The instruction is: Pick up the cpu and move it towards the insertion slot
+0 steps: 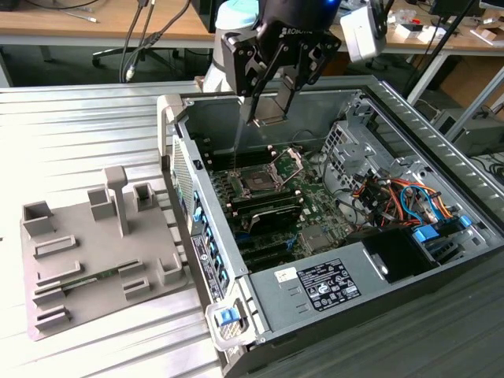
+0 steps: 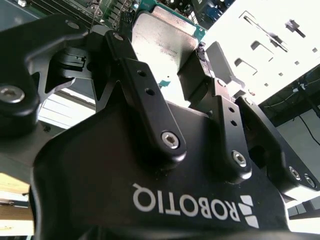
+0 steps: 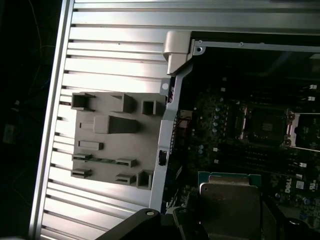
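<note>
Hand (image 1: 270, 116) around cpu (image 2: 162, 37), near insertion slot (image 3: 265, 125)

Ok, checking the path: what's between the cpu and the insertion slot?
Nothing: in the exterior view the cpu, held by the gripper, hangs above the insertion slot with bare air between.
</note>
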You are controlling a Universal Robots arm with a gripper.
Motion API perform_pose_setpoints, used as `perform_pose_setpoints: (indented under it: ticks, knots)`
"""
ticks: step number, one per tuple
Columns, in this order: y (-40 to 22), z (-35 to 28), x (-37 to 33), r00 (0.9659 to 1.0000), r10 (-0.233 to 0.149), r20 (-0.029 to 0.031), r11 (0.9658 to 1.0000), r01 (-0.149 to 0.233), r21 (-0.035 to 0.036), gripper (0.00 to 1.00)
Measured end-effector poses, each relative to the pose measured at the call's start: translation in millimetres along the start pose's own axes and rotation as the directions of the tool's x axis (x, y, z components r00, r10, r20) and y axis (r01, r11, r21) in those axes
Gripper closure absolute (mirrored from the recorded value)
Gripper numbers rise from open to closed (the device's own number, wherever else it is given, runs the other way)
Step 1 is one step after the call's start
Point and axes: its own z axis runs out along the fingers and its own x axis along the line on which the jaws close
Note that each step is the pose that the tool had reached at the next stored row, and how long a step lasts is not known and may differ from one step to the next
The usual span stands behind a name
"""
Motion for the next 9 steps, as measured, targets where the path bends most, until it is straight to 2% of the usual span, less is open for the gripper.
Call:
perform_pose_setpoints:
  ticks: [9]
  knots:
    - [-0.5, 0.4, -3.0, 1.0000, 0.000, 0.0000, 1.0000, 0.000, 0.0000, 0.45]
